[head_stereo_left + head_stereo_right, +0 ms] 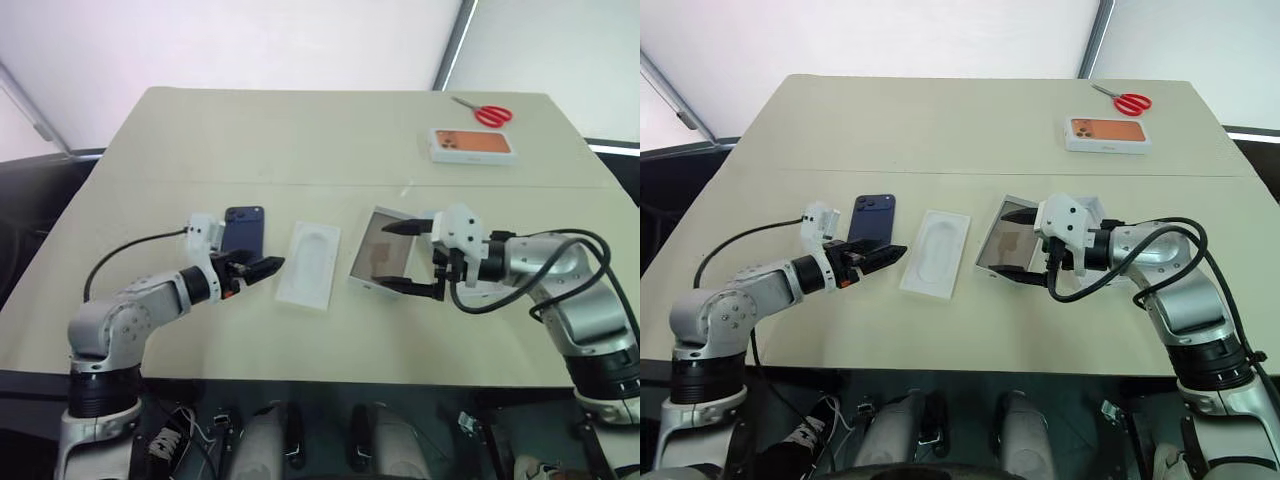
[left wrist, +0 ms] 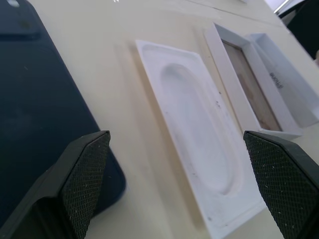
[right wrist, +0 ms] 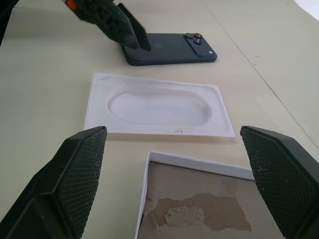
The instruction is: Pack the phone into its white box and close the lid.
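Left tool (image 1: 262,268) gaping beside phone (image 1: 243,229), right tool (image 1: 408,257) gaping over white box (image 1: 377,254)

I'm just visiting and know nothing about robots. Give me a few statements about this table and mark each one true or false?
1. The phone lies on the table, outside any box. True.
2. The left end effector grips the phone. False: it is open, holding nothing, beside the phone's near end.
3. A white insert with an oval recess lies between the phone and the white box. True.
4. The red scissors lie inside the white box. False: they lie at the table's far edge.
5. The right end effector is open. True.
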Motion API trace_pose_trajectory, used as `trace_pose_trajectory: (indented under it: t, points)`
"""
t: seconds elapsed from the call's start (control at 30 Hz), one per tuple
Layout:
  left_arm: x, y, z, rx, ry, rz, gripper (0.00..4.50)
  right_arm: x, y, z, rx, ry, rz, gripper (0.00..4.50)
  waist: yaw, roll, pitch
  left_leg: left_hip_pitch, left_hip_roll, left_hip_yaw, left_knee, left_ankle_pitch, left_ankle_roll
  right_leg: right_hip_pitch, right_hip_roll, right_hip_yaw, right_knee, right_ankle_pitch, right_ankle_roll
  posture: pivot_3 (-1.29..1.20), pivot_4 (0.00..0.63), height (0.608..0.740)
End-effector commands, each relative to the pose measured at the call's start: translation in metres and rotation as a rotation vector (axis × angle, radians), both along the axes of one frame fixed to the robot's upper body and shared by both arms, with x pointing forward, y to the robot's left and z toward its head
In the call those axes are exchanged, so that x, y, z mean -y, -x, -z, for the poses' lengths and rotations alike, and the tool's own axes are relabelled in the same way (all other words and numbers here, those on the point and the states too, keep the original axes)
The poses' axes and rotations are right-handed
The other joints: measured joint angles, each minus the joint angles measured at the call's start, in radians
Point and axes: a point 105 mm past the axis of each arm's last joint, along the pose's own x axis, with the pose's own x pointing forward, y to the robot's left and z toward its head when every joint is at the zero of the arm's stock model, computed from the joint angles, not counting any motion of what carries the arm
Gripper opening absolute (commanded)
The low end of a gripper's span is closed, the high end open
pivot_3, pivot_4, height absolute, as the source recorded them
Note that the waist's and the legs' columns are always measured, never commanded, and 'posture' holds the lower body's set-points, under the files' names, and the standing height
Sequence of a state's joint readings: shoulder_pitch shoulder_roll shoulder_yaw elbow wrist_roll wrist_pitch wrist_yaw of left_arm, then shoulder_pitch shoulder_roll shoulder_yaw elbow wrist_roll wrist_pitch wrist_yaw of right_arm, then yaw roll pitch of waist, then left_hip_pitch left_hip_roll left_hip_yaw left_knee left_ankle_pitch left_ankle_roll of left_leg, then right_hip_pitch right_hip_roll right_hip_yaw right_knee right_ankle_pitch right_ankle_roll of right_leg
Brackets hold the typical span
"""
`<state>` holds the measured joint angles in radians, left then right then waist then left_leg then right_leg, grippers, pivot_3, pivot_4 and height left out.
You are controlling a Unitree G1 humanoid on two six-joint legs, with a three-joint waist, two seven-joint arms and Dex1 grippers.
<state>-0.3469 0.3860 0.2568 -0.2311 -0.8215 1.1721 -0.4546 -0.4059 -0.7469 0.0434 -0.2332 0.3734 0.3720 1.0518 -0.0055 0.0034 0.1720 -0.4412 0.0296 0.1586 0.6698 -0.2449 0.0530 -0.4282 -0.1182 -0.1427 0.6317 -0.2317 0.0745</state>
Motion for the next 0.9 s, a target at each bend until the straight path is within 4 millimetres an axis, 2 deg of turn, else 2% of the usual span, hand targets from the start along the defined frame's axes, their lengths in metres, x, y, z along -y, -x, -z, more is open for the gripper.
trace_pose_trajectory:
  t: [0.03,0.23,0.37,0.67,0.9]
  points:
    - [0.006,0.003,-0.017,-0.011,0.118,0.024,4.5,-0.006,0.002,-0.018,0.039,-0.07,-0.011,4.48,-0.001,-0.001,0.0,0.0,0.0,0.0,0.0,0.0,0.0,0.0,0.0,0.0,0.0,0.0,0.0,0.0,0.15,0.738]
    - [0.011,0.013,-0.002,-0.107,0.116,0.053,4.5,-0.015,0.0,-0.011,0.047,-0.058,-0.023,4.48,-0.005,-0.001,0.0,0.001,0.0,0.0,0.0,0.0,0.0,0.0,0.001,0.0,0.001,0.0,0.0,0.0,0.15,0.738]
    - [0.01,0.011,0.009,-0.132,0.069,0.033,4.5,-0.016,-0.005,-0.008,0.058,-0.057,-0.011,4.48,0.0,-0.001,0.0,0.001,0.0,0.0,0.0,0.0,0.0,0.001,0.001,0.0,0.001,0.0,0.0,0.0,0.15,0.738]
    - [0.019,0.011,0.03,-0.201,0.095,0.032,4.5,-0.015,-0.007,-0.007,0.085,-0.042,-0.005,4.48,0.0,-0.001,-0.001,0.001,-0.001,0.0,0.0,0.0,0.0,0.001,0.0,0.0,0.0,0.0,0.0,0.0,0.15,0.738]
    - [0.025,0.012,0.031,-0.218,0.158,0.047,4.5,-0.018,-0.009,-0.006,0.097,-0.048,0.002,4.48,0.011,-0.001,-0.001,0.003,-0.001,0.0,0.0,0.0,0.0,0.002,0.0,0.0,0.0,0.0,0.0,0.0,0.15,0.738]
